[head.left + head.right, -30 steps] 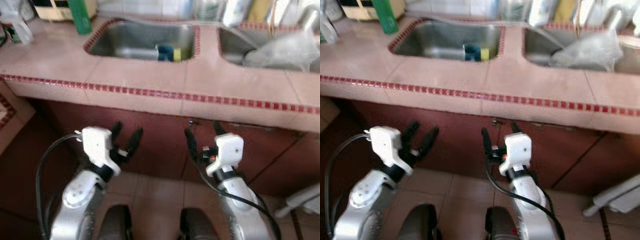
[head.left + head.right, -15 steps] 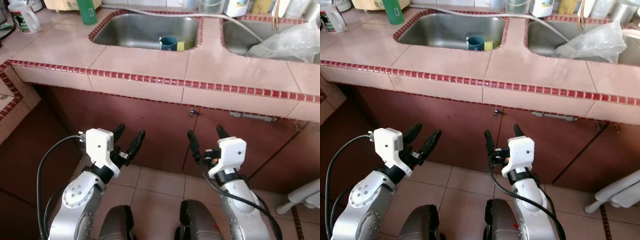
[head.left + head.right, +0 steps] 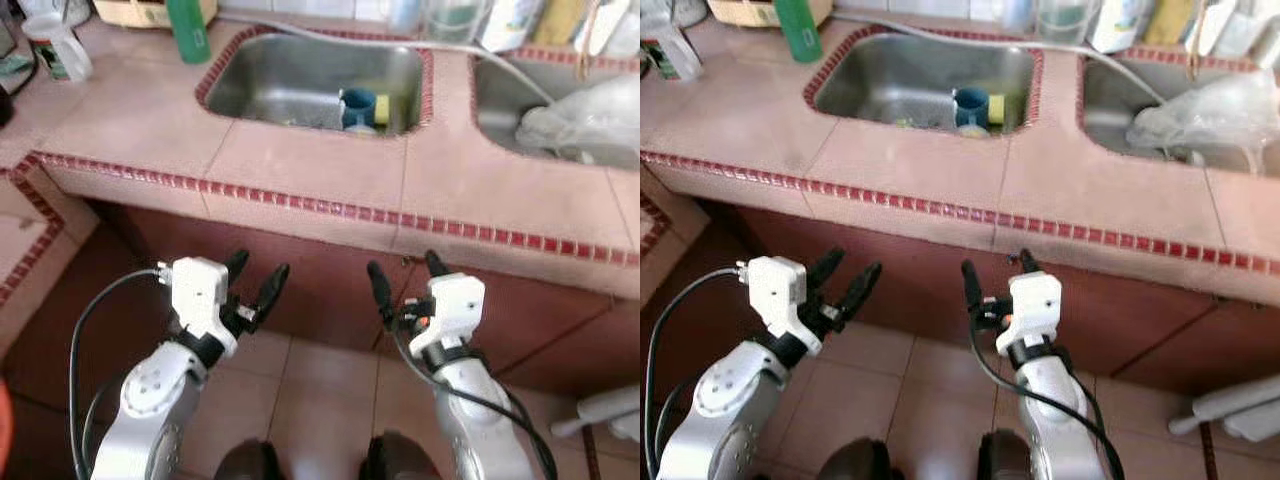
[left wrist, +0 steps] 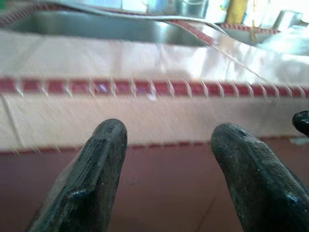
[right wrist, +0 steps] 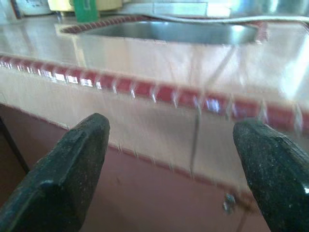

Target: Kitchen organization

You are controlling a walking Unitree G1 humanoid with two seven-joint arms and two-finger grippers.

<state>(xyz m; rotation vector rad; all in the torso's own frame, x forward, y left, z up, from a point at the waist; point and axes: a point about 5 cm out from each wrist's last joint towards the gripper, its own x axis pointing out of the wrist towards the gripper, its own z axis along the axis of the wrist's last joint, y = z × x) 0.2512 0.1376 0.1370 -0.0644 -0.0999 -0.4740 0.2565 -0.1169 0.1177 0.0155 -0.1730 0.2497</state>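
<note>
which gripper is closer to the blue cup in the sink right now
Right. The right gripper sits below the counter edge almost straight under the blue cup; the left gripper hangs farther off to the cup's left.

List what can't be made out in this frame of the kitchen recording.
- Contents of the right sink: covered by a crumpled clear plastic bag, eye views.
- Bottles along the back wall: cut off by the top edge, labels blurred.
- Jug at the counter's far left: print too small.
- Inside of the blue cup in the left sink: too small.
</note>
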